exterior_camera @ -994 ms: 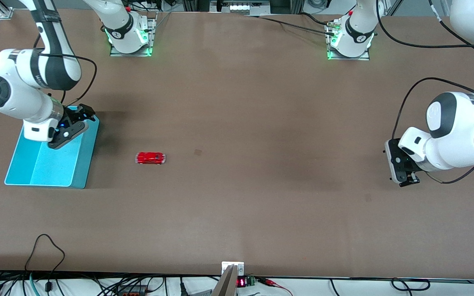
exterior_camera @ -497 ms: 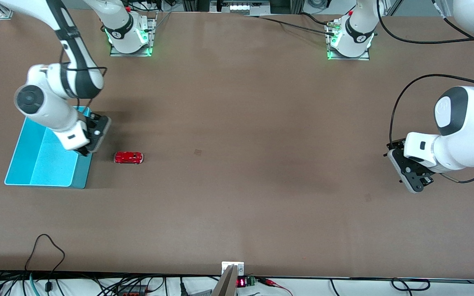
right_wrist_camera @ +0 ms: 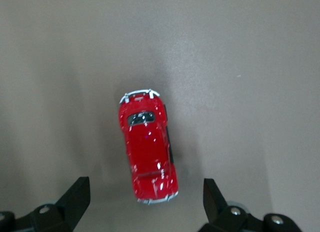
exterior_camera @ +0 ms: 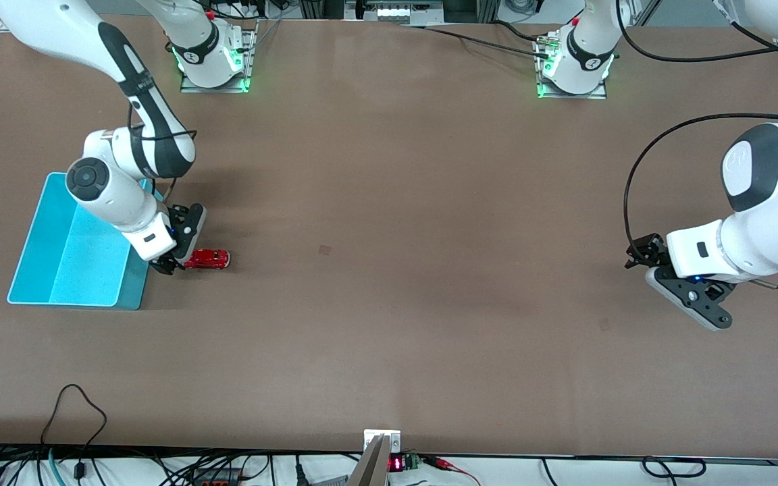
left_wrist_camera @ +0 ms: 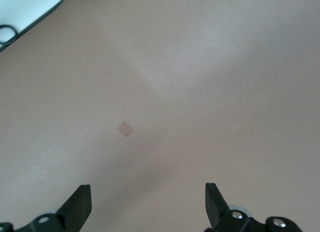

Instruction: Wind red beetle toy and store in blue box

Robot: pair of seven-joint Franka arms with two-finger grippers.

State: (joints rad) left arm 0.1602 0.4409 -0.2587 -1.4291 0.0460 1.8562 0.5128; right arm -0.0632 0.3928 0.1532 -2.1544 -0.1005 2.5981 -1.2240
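Note:
The red beetle toy (exterior_camera: 208, 259) stands on the brown table beside the blue box (exterior_camera: 65, 270), on the side toward the left arm's end. My right gripper (exterior_camera: 171, 262) is low between the box wall and the toy, open and empty. In the right wrist view the toy (right_wrist_camera: 147, 152) lies lengthwise just ahead of the open right gripper (right_wrist_camera: 145, 202), its silvery end nearly level with the fingertips (right_wrist_camera: 80, 192). My left gripper (exterior_camera: 640, 254) waits open and empty over bare table at the left arm's end; in its own view the left gripper (left_wrist_camera: 147, 202) holds nothing.
A small dark square mark (exterior_camera: 324, 250) is on the table's middle; it also shows in the left wrist view (left_wrist_camera: 125, 128). The arm bases (exterior_camera: 213, 61) stand along the table edge farthest from the camera. Cables (exterior_camera: 78, 405) trail over the nearest edge.
The toy has rolled toward the blue box and stopped. My right gripper has moved from over the box down to the toy. My left arm has shifted and turned markedly.

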